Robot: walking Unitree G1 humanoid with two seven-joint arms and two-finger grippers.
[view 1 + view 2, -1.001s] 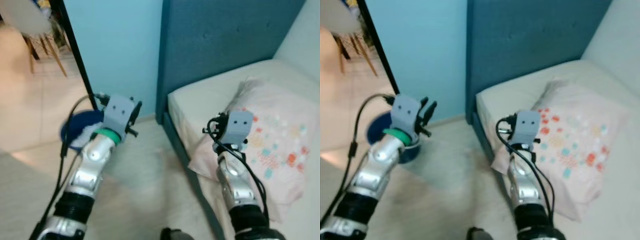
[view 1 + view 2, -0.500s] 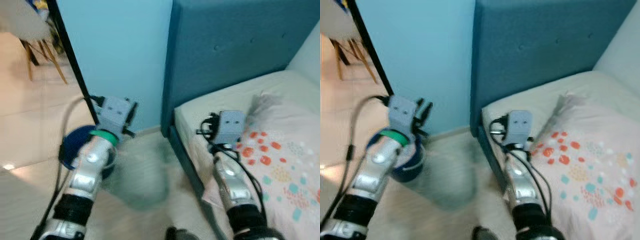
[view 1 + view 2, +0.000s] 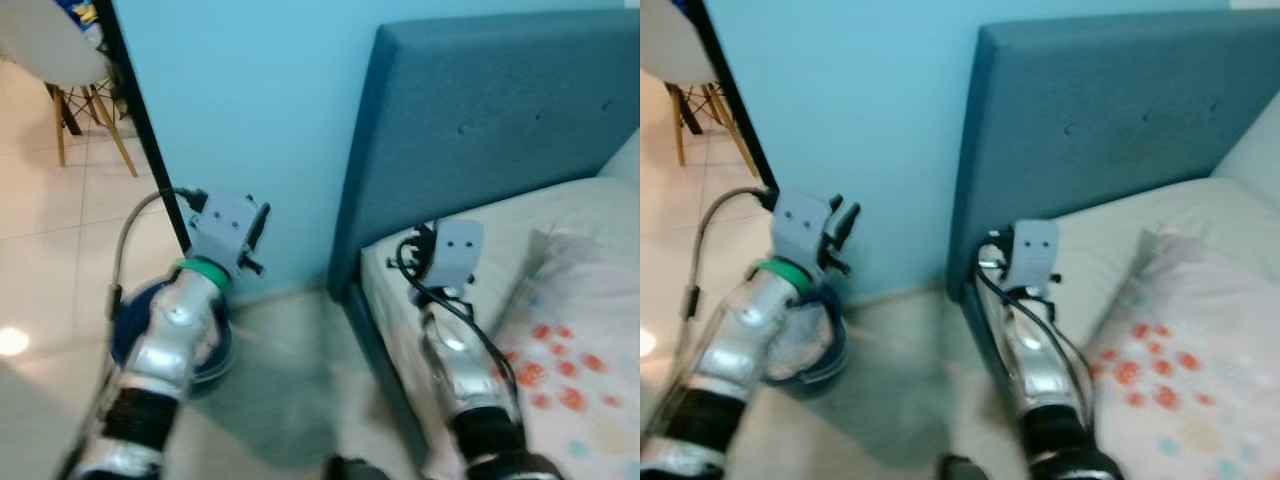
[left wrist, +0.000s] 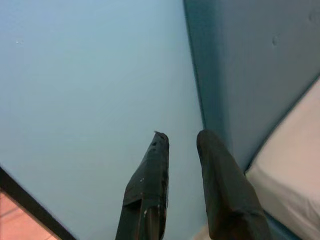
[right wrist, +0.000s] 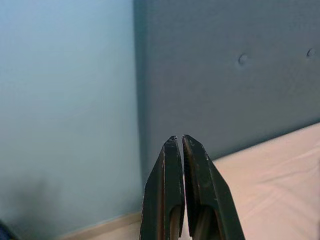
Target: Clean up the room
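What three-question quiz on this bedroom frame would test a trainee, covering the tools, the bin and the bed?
1. True or false: the right tool has its fingers closed together with nothing between them.
2. Multiple choice: the blue bin stands A) on the mattress, B) on the floor by the light blue wall, to the left of the bed, C) on the white chair.
3. Fill in: the pillow with red and teal spots lies on the ______.

Key
1. True; the left tool shows a narrow gap between its fingers and points at the wall beside the headboard.
2. B
3. mattress
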